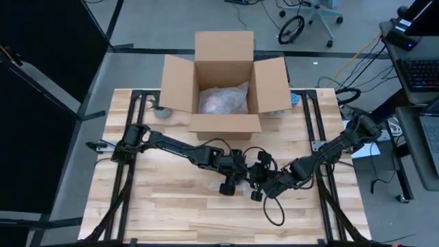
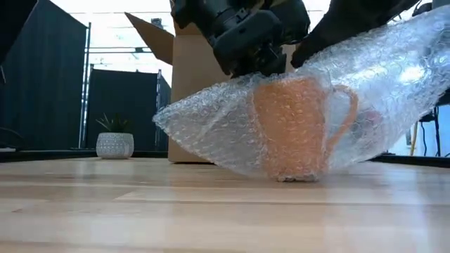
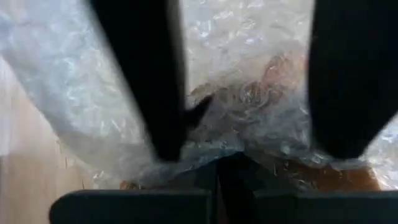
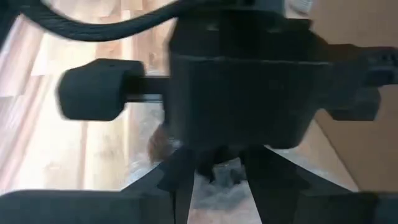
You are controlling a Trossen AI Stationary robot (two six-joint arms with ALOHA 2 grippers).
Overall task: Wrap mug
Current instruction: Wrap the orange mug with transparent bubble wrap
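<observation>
I am working both arms over the middle of the wooden table [image 1: 171, 206], a little in front of the open cardboard box [image 1: 225, 82] — my left gripper [image 1: 230, 184] and my right gripper [image 1: 258, 185] are sitting close together there, almost touching in the high view

The mug [image 2: 299, 126], orange with its handle pointing away from the box side in the low view, is standing upright on the table under a sheet of bubble wrap [image 2: 225, 123]. The wrap is draping over it like a tent, one end sloping down toward the table, the other end lifting up past the handle. I am coming down onto the top of it from above, both arms dark against the bright room behind

In my left wrist view my two fingers [image 3: 146, 81] are together at the bottom, with bubble wrap [image 3: 249, 93] and a patch of orange showing beyond them, so that gripper is closed, pinching the bubble wrap at the mug. My right wrist view is mostly filled by the other arm's body, with only a scrap of wrap below it — I cannot tell how my right fingers are set

Inside the box another bundle of bubble wrap [image 1: 223, 99] is lying. A small potted plant [image 2: 114, 140] is standing at the table's far side, beside the box
</observation>
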